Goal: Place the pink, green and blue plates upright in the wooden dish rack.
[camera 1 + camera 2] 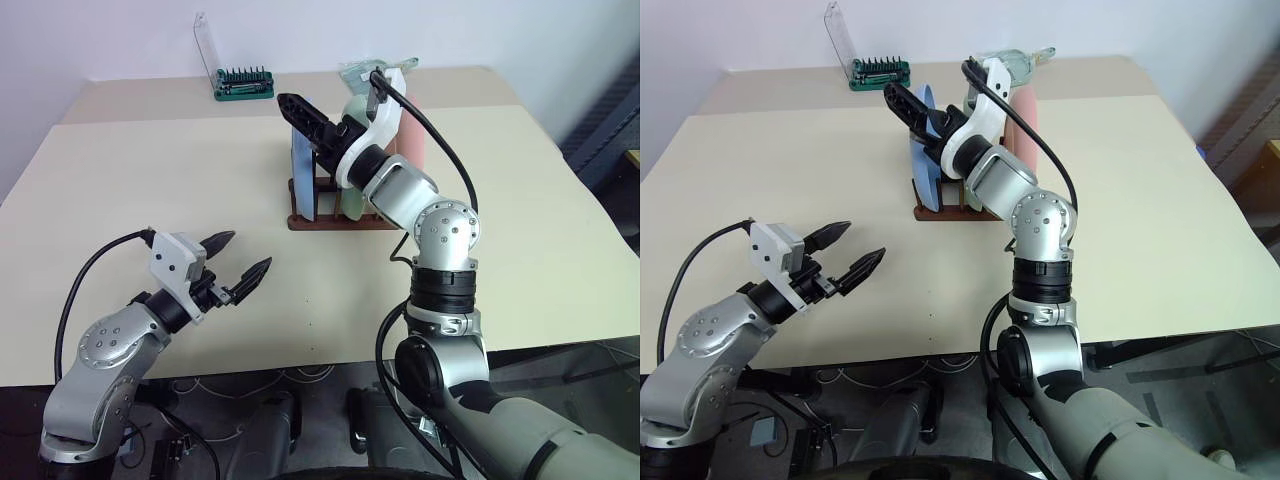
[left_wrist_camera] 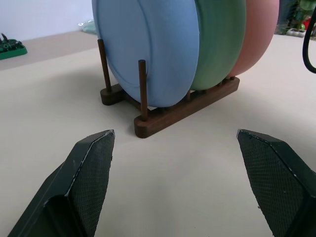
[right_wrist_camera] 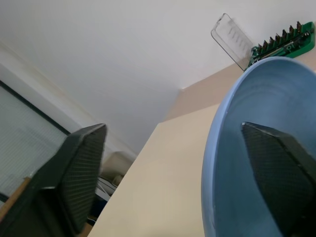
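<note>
Table (image 1: 150, 190): beige, broad.
Tool holder (image 1: 243, 84): green, at the far edge, clear lid (image 1: 205, 45) standing open.

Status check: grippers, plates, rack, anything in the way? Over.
Left gripper open, hovering over the table. Right gripper open, astride the blue plate's rim. Blue, green plate and pink plate upright in rack. Nothing blocking.

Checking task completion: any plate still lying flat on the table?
No: the blue plate, green plate and pink plate all stand upright in the wooden dish rack.
</note>
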